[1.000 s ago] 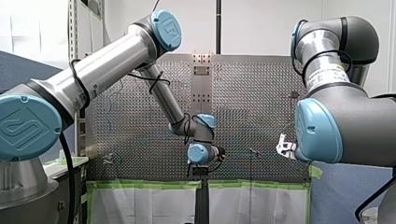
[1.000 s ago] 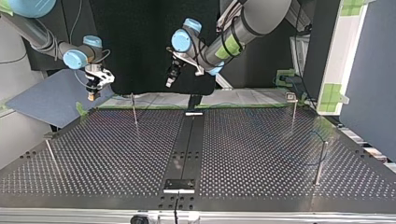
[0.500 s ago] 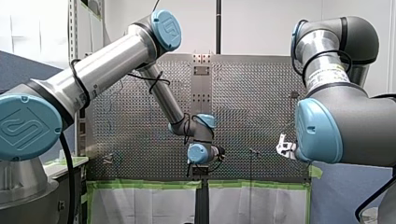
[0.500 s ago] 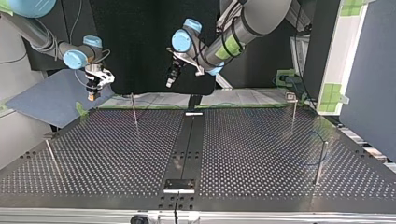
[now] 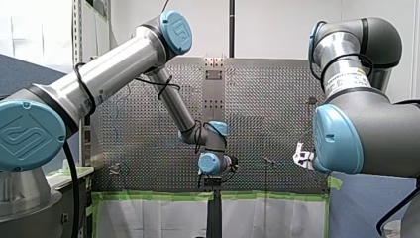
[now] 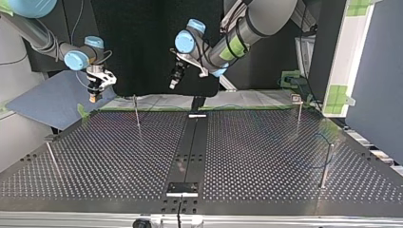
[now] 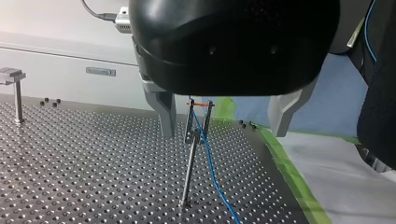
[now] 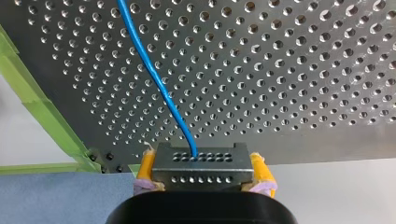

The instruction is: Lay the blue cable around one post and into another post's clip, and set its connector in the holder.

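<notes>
In the right wrist view my right gripper (image 8: 202, 156) is shut on a grey connector block (image 8: 198, 175), gripped between its yellow pads (image 8: 145, 164). The blue cable (image 8: 152, 74) leaves the connector and runs out over the perforated table (image 8: 280, 70). My left gripper (image 7: 224, 122) is open, its metal fingers (image 7: 166, 112) wide apart. Ahead of them stands a thin post (image 7: 191, 154) with a clip on top, and the blue cable (image 7: 212, 172) runs past that clip down to the plate. In the top view my right gripper (image 6: 95, 91) hangs at the back left and my left gripper (image 6: 174, 81) near the back middle.
Thin posts stand at the back left (image 6: 136, 112), back right (image 6: 299, 113), front right (image 6: 325, 166) and front left (image 6: 51, 157) of the plate. A dark centre strip carries a small plate (image 6: 182, 188) near the front. Green tape (image 7: 285, 168) edges the plate.
</notes>
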`<act>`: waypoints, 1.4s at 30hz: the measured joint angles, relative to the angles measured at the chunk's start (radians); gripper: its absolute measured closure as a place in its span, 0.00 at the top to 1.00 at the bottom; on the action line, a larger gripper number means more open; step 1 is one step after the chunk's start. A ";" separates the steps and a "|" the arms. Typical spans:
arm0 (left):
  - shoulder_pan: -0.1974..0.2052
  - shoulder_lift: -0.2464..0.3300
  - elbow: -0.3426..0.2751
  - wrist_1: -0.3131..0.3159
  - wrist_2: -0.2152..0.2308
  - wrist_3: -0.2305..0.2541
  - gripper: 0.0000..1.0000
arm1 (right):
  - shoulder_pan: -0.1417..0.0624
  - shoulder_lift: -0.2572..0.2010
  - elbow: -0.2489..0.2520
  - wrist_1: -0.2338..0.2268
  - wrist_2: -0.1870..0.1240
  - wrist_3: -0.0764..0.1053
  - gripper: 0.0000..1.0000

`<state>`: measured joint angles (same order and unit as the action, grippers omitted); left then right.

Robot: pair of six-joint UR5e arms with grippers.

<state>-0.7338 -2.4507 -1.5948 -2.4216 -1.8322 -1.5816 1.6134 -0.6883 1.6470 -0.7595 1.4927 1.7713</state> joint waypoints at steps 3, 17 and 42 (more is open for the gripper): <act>0.000 0.001 -0.002 -0.018 0.001 -0.002 0.98 | 0.000 0.000 0.000 0.000 0.000 0.000 0.00; -0.027 0.098 -0.104 0.014 0.057 -0.045 0.98 | 0.000 0.000 0.000 0.000 0.000 -0.001 0.00; 0.006 0.306 -0.311 0.128 0.045 -0.163 0.98 | 0.004 0.000 0.000 0.000 -0.010 0.001 0.00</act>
<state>-0.7274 -2.1445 -1.9061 -2.2939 -1.7873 -1.7443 1.6176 -0.6886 1.6471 -0.7597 1.4827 1.7721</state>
